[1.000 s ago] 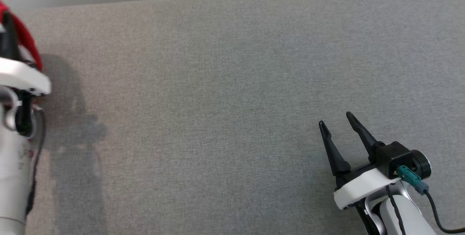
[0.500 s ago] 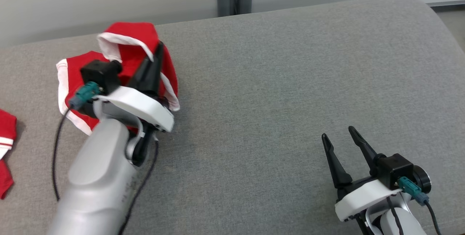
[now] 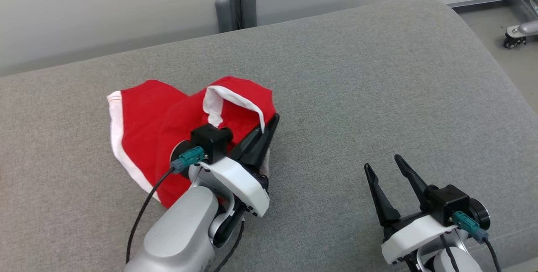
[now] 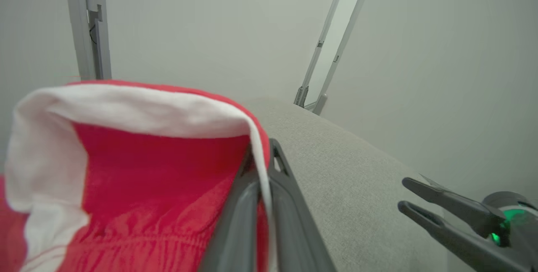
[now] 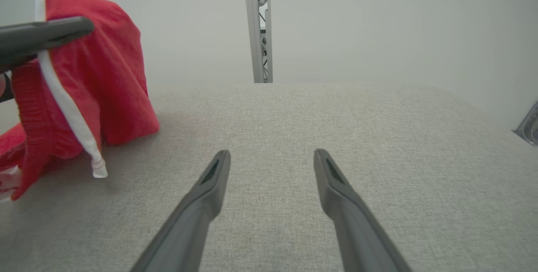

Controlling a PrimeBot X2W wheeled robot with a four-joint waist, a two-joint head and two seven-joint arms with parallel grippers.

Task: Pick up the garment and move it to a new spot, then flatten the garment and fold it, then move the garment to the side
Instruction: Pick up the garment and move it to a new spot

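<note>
On the left part of the grey fabric worktop [image 3: 357, 74], the red garment [image 3: 143, 137] with white trim sits bunched up. Most of its cloth spreads to the left of the left gripper [image 3: 273, 120] and behind its fingers. The fingers are pressed together, clamped on a white-edged fold of the garment. In the left wrist view the white band [image 4: 126, 112] arches over to the left of the fingertips, and its thin edge runs down between the two fingers of the left gripper [image 4: 269, 148]. In the right wrist view the garment [image 5: 105, 53] hangs from the left gripper [image 5: 80, 26], lifted at the grip, with its lower folds touching the worktop. A white strip dangles below the fingers.

To the right, well apart from the garment, the right gripper [image 3: 382, 162] hovers over bare grey fabric, its fingers spread wide with nothing between them. Seen from its own wrist, the right gripper [image 5: 272, 154] points towards a grey upright post [image 5: 258, 24] beyond the worktop's far edge. Farther right, a small wheel [image 3: 515, 38] stands on the floor.
</note>
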